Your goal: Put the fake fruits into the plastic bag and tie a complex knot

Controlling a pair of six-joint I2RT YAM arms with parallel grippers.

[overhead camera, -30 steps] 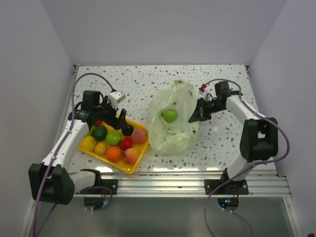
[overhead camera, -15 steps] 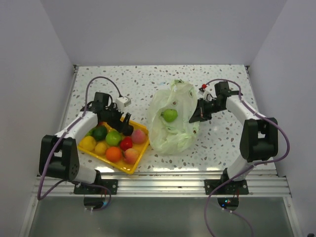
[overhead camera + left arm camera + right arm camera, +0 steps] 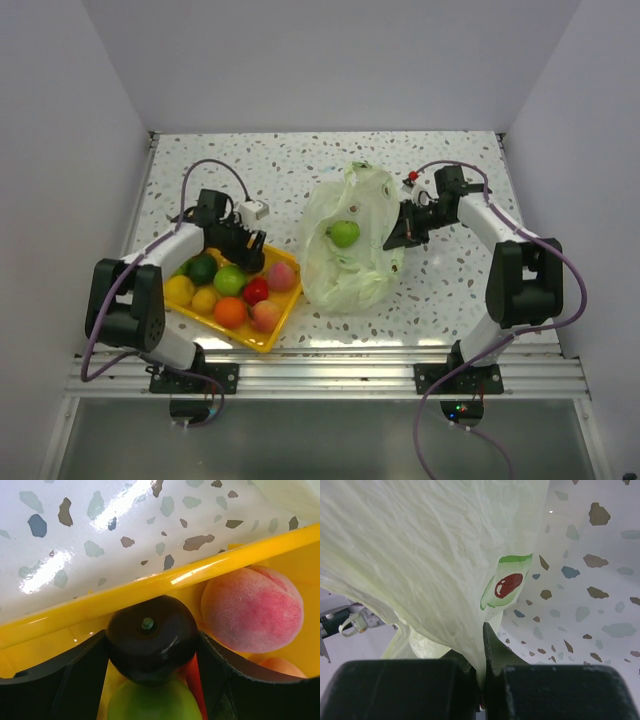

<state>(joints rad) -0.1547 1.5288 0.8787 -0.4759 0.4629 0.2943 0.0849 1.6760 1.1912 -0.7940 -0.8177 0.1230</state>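
Observation:
Several fake fruits lie in a yellow tray [image 3: 252, 338]: green [image 3: 231, 279], red [image 3: 257, 290], orange [image 3: 230, 312], yellow [image 3: 179, 290], pink [image 3: 281, 276]. My left gripper [image 3: 254, 256] reaches into the tray's far side, its jaws pressed against both sides of a dark purple fruit [image 3: 150, 640], which rests against the tray rim [image 3: 150, 587] beside a pink peach [image 3: 252, 607]. The pale green plastic bag [image 3: 350, 255] stands at centre with one green fruit [image 3: 345, 234] inside. My right gripper [image 3: 392, 238] is shut on the bag's right edge [image 3: 420, 555]. No knot shows.
The speckled tabletop [image 3: 270, 170] stretches behind the tray and bag. White walls close in the left, back and right sides. A metal rail [image 3: 330, 375] with both arm bases runs along the near edge.
My left gripper has swung right and down into the tray and closed around the dark purple fruit. The right arm and the bag have not moved.

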